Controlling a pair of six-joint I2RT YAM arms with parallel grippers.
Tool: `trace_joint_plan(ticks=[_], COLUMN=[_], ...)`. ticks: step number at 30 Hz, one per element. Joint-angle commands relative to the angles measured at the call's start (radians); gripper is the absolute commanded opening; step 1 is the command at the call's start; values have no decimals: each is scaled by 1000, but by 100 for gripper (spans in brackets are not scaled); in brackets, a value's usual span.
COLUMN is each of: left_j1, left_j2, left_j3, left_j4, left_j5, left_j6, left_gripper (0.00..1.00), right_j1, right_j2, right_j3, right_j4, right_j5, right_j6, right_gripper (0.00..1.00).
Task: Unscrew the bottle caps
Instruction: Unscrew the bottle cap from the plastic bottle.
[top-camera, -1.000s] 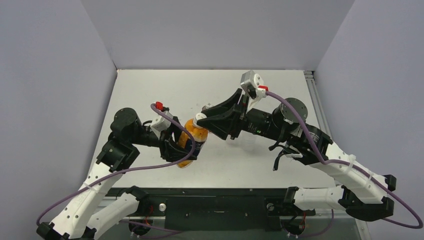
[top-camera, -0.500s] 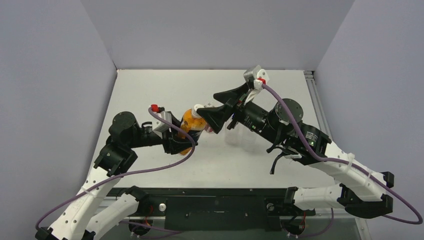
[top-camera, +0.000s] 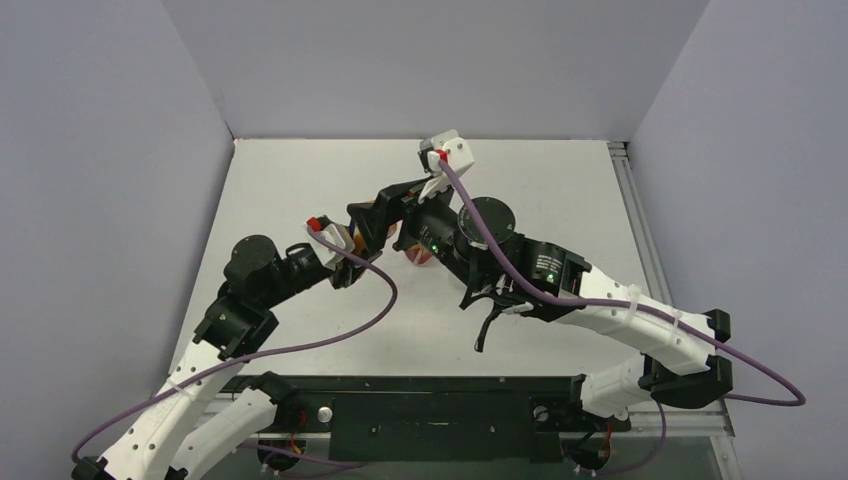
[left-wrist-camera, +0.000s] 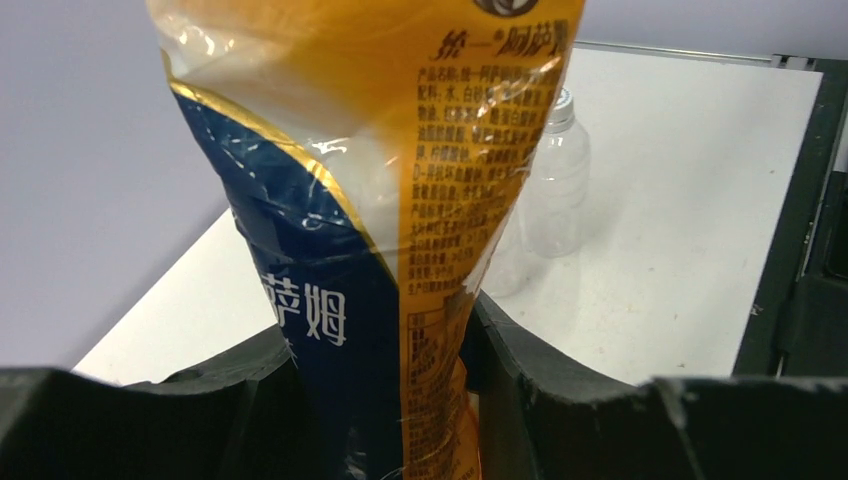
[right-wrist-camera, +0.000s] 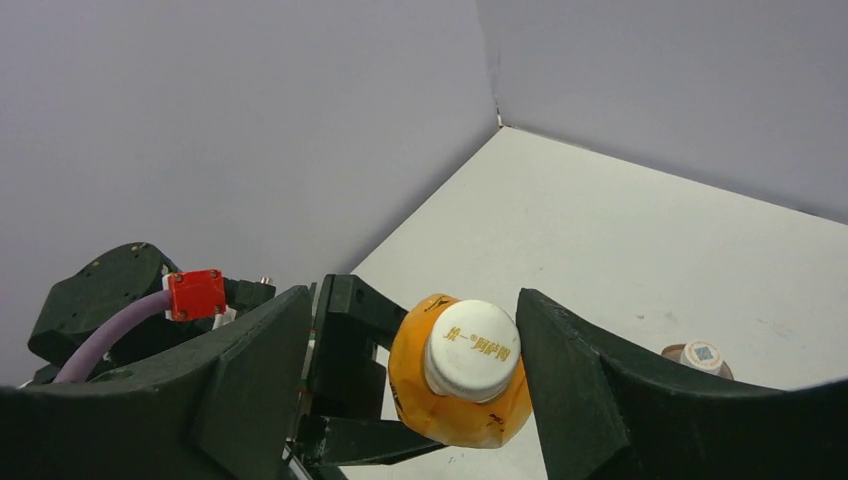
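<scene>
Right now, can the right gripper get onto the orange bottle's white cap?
Probably yes. The right gripper stands open with a finger either side of the white cap, nothing between. The left gripper clamps the orange bottle lower down, clear of the cap.

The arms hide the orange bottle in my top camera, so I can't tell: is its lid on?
Observer: Yes; the right wrist view shows a white cap on the orange bottle.
Operator: Is the right gripper squeezing it?
Observer: No, the right gripper is open, one finger each side of the cap.
Operator: Who's holding the bottle?
Observer: The left gripper, clamped round its body in the left wrist view.
</scene>
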Motion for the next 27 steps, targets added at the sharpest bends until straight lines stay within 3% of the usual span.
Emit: trace_joint_plan(ticks=[1,7,12,23,27], left_j1=[-6,-7,-7,-7,-7], left_j2=[-4,-9,-9,8,12], left_j3=[14,7,4,35,56], left_j4=[86,90,94,85,64], left_j5=[-75,-65,-66,-59,-38], left_j6=[-14,-18,-19,-44,-52], left_gripper=[0,0,0,0,0], right_j1=[7,8,8,-3,-3], right_j2=[7,-8,-16,-8,-11], right_j3=[58,16,-1,-5,-5], right_j4=[22,70,76,46,20], right_j5=[76,61,60,83,121], right_j6=[-3,0,3,-10,-36], right_gripper=[68,56,38,26,25])
